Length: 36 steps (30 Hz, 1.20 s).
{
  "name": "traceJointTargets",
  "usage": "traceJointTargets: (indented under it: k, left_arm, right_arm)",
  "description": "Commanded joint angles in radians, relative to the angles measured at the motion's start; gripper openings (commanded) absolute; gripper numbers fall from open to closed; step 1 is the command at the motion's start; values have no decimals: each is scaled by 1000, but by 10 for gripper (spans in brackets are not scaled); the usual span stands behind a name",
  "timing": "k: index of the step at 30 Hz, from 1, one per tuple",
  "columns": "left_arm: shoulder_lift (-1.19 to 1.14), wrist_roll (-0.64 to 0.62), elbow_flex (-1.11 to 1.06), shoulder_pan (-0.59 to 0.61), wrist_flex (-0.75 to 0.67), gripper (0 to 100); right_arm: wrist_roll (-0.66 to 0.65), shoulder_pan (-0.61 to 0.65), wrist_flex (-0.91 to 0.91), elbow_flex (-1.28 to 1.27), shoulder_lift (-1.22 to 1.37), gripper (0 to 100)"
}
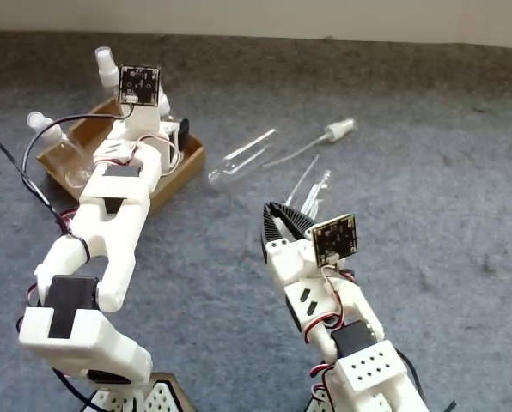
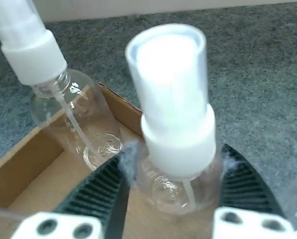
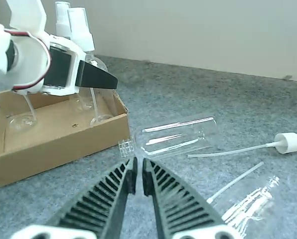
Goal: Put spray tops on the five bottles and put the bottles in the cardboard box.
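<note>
The held bottle (image 2: 174, 127) stands upright, long axis vertical, spray top up and base down over the floor of the cardboard box (image 2: 24, 149); which way its nozzle faces I cannot tell. The left hand (image 2: 176, 162) is clamped on its clear body, one ribbed finger on each side. A neighbour bottle (image 2: 64, 94) stands close beside it in the box, and the near wall is just beside the base. The likely slip, as I judge it: if it is let go tilted or high, this top-heavy bottle could topple and knock the neighbour over, or its base could catch on the wall. Seen from above, the box sits at 10 o'clock on the desk (image 1: 428, 215). At the box's 3 o'clock lie an uncapped bottle (image 3: 178, 135) and a loose spray top (image 3: 290, 142), both lengthwise on the desk. The right hand (image 3: 138, 174), at the box's 4 o'clock, is nearly closed on nothing
</note>
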<state>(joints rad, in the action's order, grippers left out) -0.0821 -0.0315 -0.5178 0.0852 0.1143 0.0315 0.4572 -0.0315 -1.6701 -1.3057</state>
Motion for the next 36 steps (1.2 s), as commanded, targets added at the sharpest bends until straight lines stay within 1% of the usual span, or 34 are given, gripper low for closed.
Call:
traceJointTargets:
  k: [1,4,6,20,28,32,34,36]
  left_arm:
    - [25,9,73,8,41,212]
    - [25,9,74,10,44,213]
    - [25,9,73,10,46,215]
    - [30,9,76,10,46,218]
    - [104,9,65,10,51,218]
    - [110,9,74,8,121,220]
    - [110,9,74,8,126,248]
    - [110,9,74,10,127,297]
  right_arm:
    - [-21,-13,4,-154,-4,26]
    - [-101,-13,4,-154,-4,26]
    - [-117,-13,4,-154,-4,26]
    - [-115,-13,4,-154,-4,26]
    - [-115,-13,4,-154,-4,26]
    - [-115,-13,4,-154,-2,26]
    - [-117,-13,8,-154,-2,26]
    - [-118,-12,30,-154,-8,26]
